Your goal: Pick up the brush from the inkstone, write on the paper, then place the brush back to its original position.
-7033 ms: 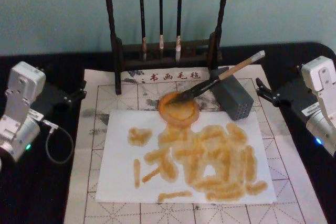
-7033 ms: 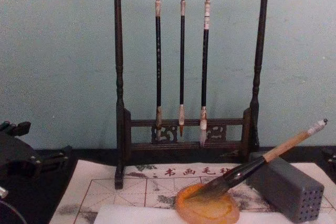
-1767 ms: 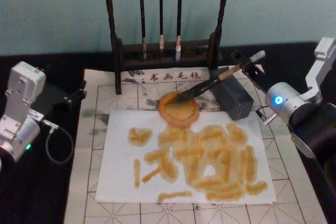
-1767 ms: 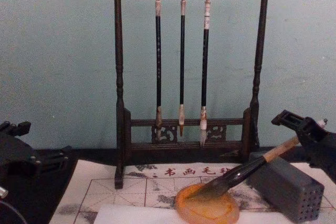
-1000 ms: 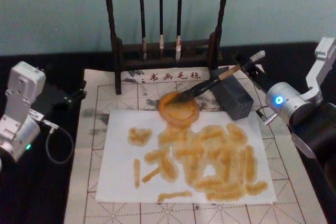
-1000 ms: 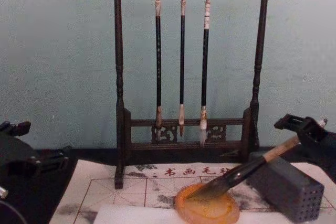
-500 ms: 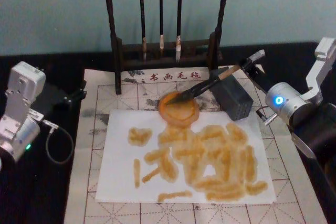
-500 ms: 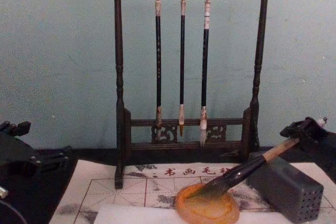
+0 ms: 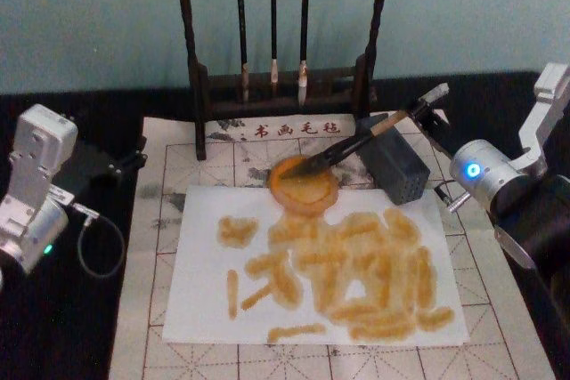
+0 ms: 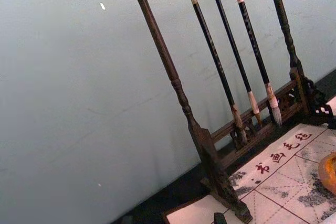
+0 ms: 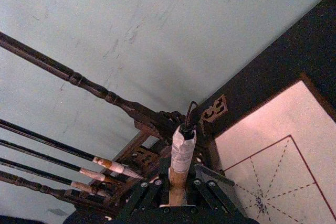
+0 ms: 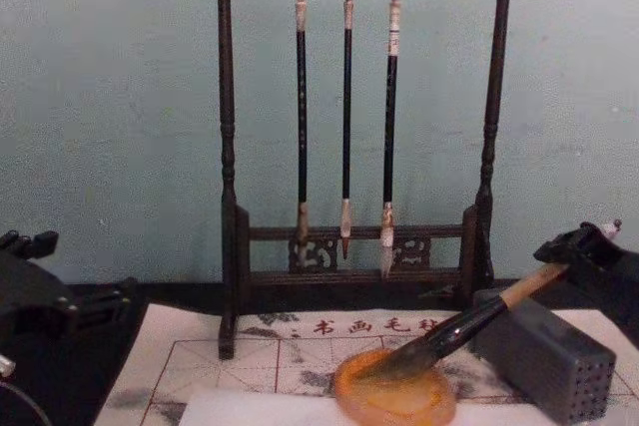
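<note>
item: the brush [image 9: 356, 142]. large calligraphy brush with a tan bamboo upper handle, a dark lower shaft, a fat dark bristle head and a white end cap [image 11: 184, 148] with a loop.

position: lies aslant. the cap end is at the right gripper [image 9: 426, 111], and the bristle head is at the far end of the shaft from it, resting in the inkstone [image 9: 303, 189]. the mid-shaft leans on the grey block [image 9: 396, 171], just below and ahead of the gripper.

hand state: the right gripper sits around the tan handle just under the cap. it has closed on the handle. the left gripper [image 9: 125, 162] is parked well apart on the other side of the paper [image 9: 200, 309]; state cannot tell.

handling, judged: light, with a stiff, round, smooth shaft that is likely to roll or pivot in a loose hold. the head is soft and wet and will drip and smear, so keep it hanging away from the hand.

hold point, judged: the bamboo section below the cap, as now. a hold this far from the tip gives reach but weak control over tip pressure.

caution: the rack [image 9: 374, 42] stands close beside the gripper, so lift clear of it.
</note>
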You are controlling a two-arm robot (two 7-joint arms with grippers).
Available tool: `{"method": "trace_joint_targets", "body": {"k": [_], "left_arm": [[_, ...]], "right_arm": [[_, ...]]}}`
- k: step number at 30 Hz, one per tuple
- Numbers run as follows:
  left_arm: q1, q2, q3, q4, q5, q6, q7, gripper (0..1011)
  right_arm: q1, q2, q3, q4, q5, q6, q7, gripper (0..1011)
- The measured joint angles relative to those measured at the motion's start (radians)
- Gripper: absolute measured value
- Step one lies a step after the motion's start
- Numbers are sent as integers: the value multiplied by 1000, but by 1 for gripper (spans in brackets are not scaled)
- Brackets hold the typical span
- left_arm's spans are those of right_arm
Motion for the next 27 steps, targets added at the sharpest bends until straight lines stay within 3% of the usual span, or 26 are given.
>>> {"method": "trace_joint_targets", "body": {"k": [7, 21, 27], "left_arm": [[0, 0, 0, 0, 0, 0, 0, 1001], [0, 0, 0, 0, 0, 0, 0, 1001], [0, 0, 0, 0, 0, 0, 0, 1001]], "right_arm": [[0, 1, -2, 0, 0, -2, 1, 184], [6, 36, -44, -28, -13, -63, 37, 184], [6, 58, -70, -47, -51, -104, 40, 184]]}}
